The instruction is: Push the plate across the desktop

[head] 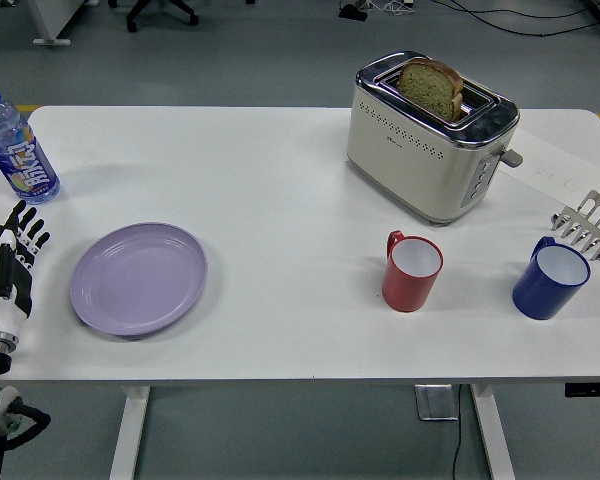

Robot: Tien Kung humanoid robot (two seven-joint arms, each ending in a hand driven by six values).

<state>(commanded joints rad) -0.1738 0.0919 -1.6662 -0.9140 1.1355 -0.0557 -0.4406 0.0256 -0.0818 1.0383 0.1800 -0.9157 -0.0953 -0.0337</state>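
Resting at the table's left edge, the left hand (10, 262) has its fingers straight and relaxed, gripping nothing, near but not touching the lavender plate (138, 278) to its right. The push looks not yet begun; next it must meet the plate's rim and slide it toward the red mug (412, 270).

Grey floor (250, 60) beyond white tabletop (280, 190). Office chair base (160, 12) top left, black cables (500, 15) top right. White table legs (130, 440) below. Even light.
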